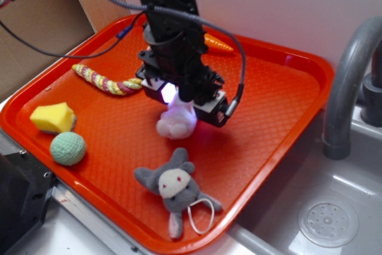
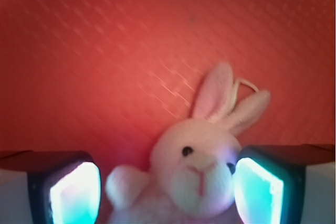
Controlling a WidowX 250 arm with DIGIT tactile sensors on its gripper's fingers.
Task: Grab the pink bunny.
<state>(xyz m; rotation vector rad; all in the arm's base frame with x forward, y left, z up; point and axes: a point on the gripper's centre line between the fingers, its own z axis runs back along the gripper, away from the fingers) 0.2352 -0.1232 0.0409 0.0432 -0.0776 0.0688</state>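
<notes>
The pink bunny (image 1: pixel 176 122) lies near the middle of the orange tray (image 1: pixel 280 88), directly under my gripper (image 1: pixel 181 101). Seen from the wrist, the bunny (image 2: pixel 197 166) faces up with its two ears pointing away and a string loop behind them. My gripper (image 2: pixel 165 192) is open and straddles it. The right pad (image 2: pixel 258 192) sits against the bunny's head. The left pad (image 2: pixel 73 195) stands a little apart from its paw. The bunny's lower body is out of the wrist view.
A grey plush animal (image 1: pixel 173 186) with a string loop lies near the tray's front edge. A green ball (image 1: pixel 67 148) and a yellow sponge (image 1: pixel 52 117) sit at the left, a braided rope (image 1: pixel 107 80) behind them, an orange carrot (image 1: pixel 218 44) at the back. A grey faucet (image 1: pixel 352 88) and sink are on the right.
</notes>
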